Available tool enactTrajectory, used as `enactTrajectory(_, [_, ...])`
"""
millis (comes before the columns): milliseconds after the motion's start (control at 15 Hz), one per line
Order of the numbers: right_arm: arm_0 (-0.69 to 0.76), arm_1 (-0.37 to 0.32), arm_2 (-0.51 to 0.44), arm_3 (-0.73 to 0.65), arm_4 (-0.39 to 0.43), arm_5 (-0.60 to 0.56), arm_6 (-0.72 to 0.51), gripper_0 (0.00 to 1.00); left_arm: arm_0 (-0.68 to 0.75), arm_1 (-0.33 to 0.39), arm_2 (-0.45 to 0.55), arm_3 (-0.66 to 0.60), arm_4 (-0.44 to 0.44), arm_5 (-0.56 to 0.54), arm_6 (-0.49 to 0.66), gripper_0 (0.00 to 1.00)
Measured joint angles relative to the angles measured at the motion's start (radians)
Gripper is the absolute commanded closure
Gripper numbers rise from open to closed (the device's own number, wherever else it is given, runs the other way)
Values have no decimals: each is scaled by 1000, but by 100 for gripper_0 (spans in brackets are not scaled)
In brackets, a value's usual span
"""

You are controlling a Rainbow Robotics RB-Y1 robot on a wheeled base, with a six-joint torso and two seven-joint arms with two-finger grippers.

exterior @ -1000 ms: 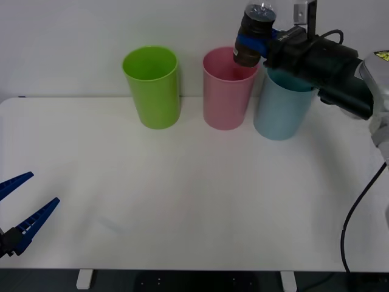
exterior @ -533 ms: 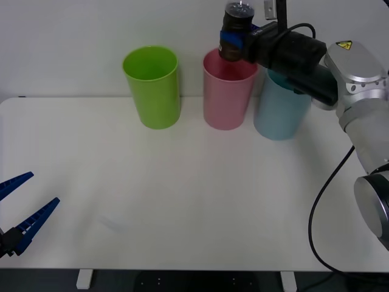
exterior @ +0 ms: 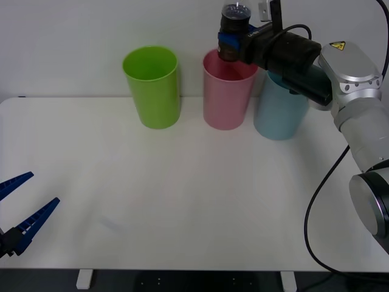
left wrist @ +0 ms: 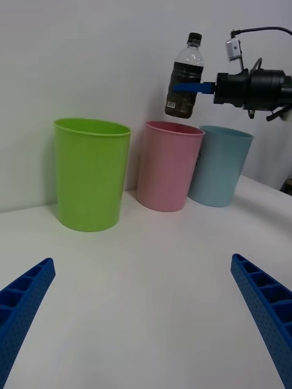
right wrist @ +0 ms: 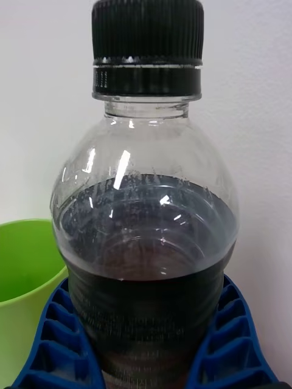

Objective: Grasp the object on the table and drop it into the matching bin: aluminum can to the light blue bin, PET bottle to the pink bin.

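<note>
My right gripper (exterior: 232, 44) is shut on the PET bottle (exterior: 234, 31), a stubby clear bottle with a dark body and black cap. It holds the bottle upright in the air just above the mouth of the pink bin (exterior: 227, 97). In the left wrist view the bottle (left wrist: 184, 79) hangs over the pink bin (left wrist: 168, 165), with the light blue bin (left wrist: 218, 165) beside it. Close up, the blue fingers (right wrist: 53, 340) clasp the bottle (right wrist: 146, 243) around its lower body. The light blue bin (exterior: 281, 112) stands partly behind my right arm. My left gripper (exterior: 19, 210) rests open at the table's (exterior: 182, 201) front left edge.
A lime green bin (exterior: 152, 86) stands to the left of the pink bin, all three in a row along the table's far edge by the white wall. A black cable (exterior: 325, 201) hangs from my right arm over the table's right side.
My right arm has carried the bottle leftward from over the gap between the pink and light blue bins to above the pink bin's mouth. The left arm has stayed still.
</note>
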Motion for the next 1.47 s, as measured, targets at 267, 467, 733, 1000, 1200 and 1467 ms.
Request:
enactTrajectory(267, [0,0,0,-1,-12,-3,14,0,0,0,0,0,0,0,0,0])
enactTrajectory(467, [3,0,0,-1,-45,-12,28,0,0,0,0,0,0,0,0,0])
enactTrajectory(733, [18,-15,-2,-4,-100,-37,54,0,0,0,0,0,0,0,0,0])
enactTrajectory(1000, [90,-39,-8,-100,-123,-48,61,0,0,0,0,0,0,0,0,0])
enactTrajectory(1200, [183,-65,-8,-224,-137,-56,54,0,0,0,0,0,0,0,0,0])
enactTrajectory(1467, [332,-114,-9,-399,-172,-81,52,0,0,0,0,0,0,0,0,0])
